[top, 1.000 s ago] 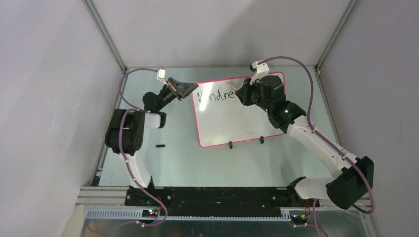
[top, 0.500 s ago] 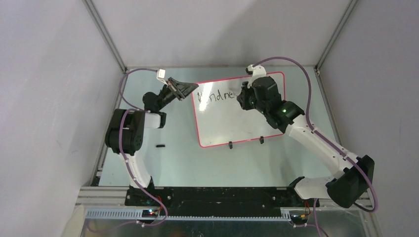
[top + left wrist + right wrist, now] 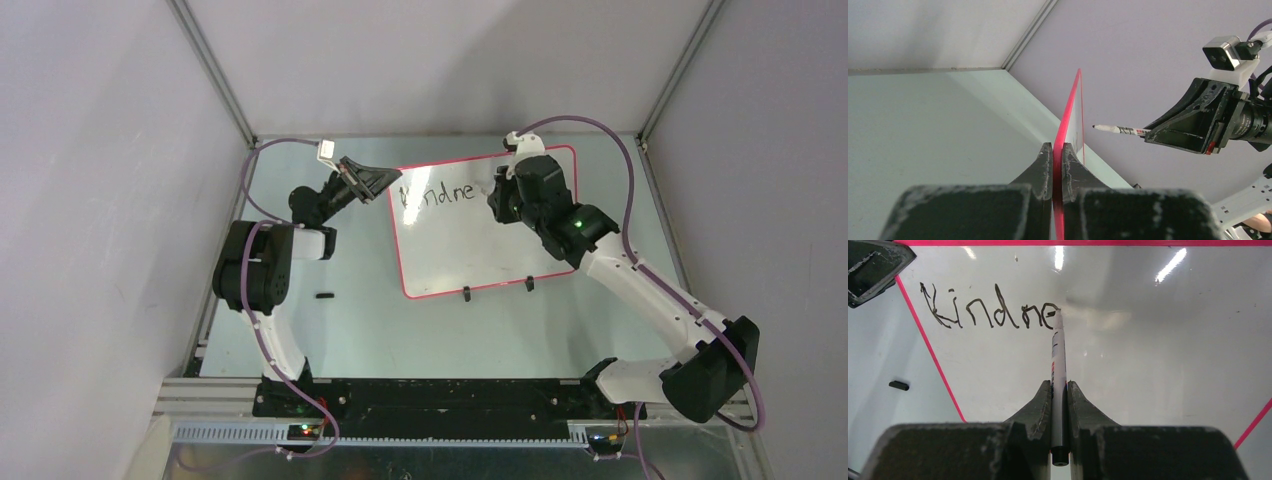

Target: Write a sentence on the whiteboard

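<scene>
Your right arm [image 3: 640,285] leans over the whiteboard [image 3: 450,250], jaws clamped on a marker [image 3: 1058,360] pointing at the sentence [image 3: 998,310]; your left arm [image 3: 265,265] pinches the board's rim between its jaws

One text can be read: the sentence [image 3: 988,314], handwritten in black marker strokes on the whiteboard [image 3: 1158,370]. It reads "Kindne", in one line. In the right wrist view it stands at about 10 o'clock on the board. The marker [image 3: 1058,357] carries a small label in red and dark print on its barrel, too small to read.
</scene>
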